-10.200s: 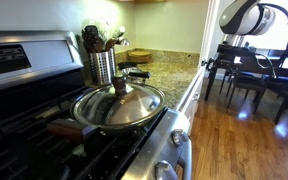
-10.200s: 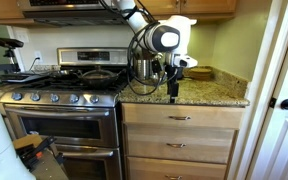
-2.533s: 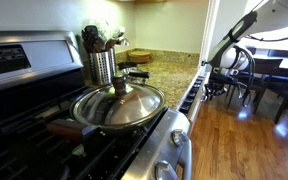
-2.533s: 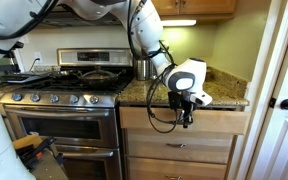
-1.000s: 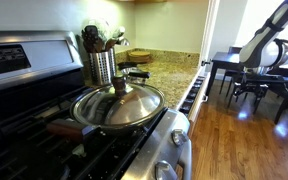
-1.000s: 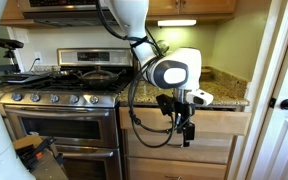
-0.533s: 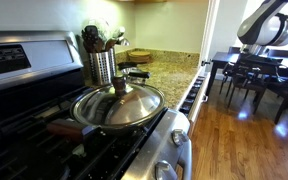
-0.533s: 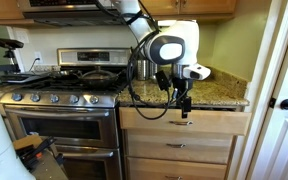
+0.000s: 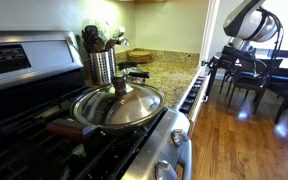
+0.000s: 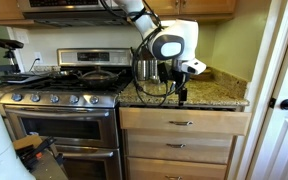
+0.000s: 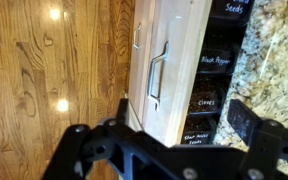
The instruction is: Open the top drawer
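The top drawer [image 10: 209,121] is a wide, shallow, light-fronted drawer under the granite counter, with a metal bar handle [image 10: 181,122]. It stands pulled out a little. An exterior view shows rows of dark jars [image 9: 192,95] in the gap. In the wrist view the drawer front and handle [image 11: 157,72] lie below me, with labelled jars [image 11: 209,92] beside them. My gripper [image 10: 181,92] hangs just above the counter edge, over the drawer. It is open and empty, its fingers wide apart in the wrist view [image 11: 181,108]. It touches nothing.
Two more drawers [image 10: 179,150] sit below. A steel stove [image 10: 64,100] with knobs stands beside the cabinet; a lidded pan [image 9: 119,105] is on top, and a utensil canister [image 9: 102,65] is on the counter beside it. A white door [image 10: 284,110], wood floor [image 11: 44,70] and dining chairs [image 9: 254,80] lie beyond.
The drawer went from shut to pulled out a little. Over the last second my gripper let go and rose from the drawer front to above the counter edge.
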Available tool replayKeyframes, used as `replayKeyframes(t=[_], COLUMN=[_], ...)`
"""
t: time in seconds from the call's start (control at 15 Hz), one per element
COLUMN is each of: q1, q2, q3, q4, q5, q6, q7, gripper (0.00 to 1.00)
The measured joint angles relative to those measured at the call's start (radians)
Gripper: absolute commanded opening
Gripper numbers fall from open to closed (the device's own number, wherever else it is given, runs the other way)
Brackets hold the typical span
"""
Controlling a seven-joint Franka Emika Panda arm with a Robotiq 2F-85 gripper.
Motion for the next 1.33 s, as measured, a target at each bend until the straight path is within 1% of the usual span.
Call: replayKeyframes(t=[0.53, 0.87, 1.33], q1=[-0.017, -0.043, -0.103], q2=[0.205, 0.298, 0.370], q3=[0.001, 0.011, 0.074], q4=[0.191, 0.283, 0.358], q5=[0.000, 0.000, 0.031], q6=[-0.074, -0.104, -0.110], q7=[0.032, 0.032, -0.034], gripper=[1.00, 1.00, 1.00])
